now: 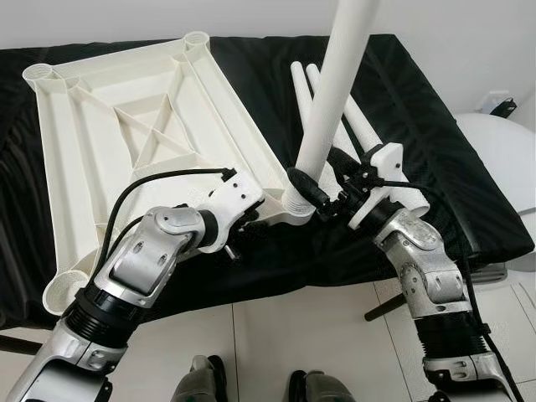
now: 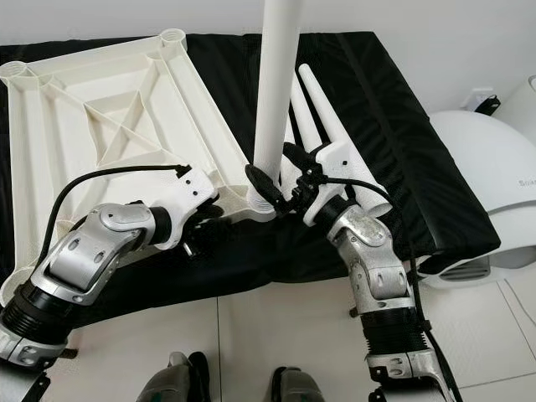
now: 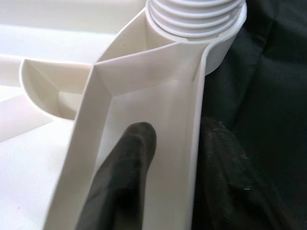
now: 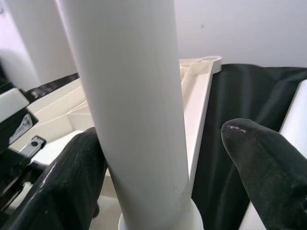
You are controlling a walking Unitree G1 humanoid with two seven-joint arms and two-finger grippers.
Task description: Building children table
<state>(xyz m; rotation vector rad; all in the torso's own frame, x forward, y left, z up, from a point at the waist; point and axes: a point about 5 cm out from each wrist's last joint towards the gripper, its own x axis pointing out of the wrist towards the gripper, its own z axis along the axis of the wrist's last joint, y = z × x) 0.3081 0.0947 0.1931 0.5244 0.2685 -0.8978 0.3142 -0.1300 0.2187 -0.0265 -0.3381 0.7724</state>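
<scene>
Tabletop [image 1: 126,126] rim straddled by left gripper [image 3: 168,158]; right gripper [image 4: 168,163] spread round one upright leg [image 1: 339,84]

Tabletop [image 1: 151,126]: white plastic, lying upside down on the black cloth, ribbed underside up, round sockets at the corners. Leg [image 1: 339,84]: white tapered tube, standing near upright in the near corner socket [image 1: 295,209], threaded collar visible at its base, top out of frame. Spare legs [image 1: 368,138]: at least two white tapered tubes lying side by side on the cloth just right of the upright leg, narrow ends pointing away.
</scene>
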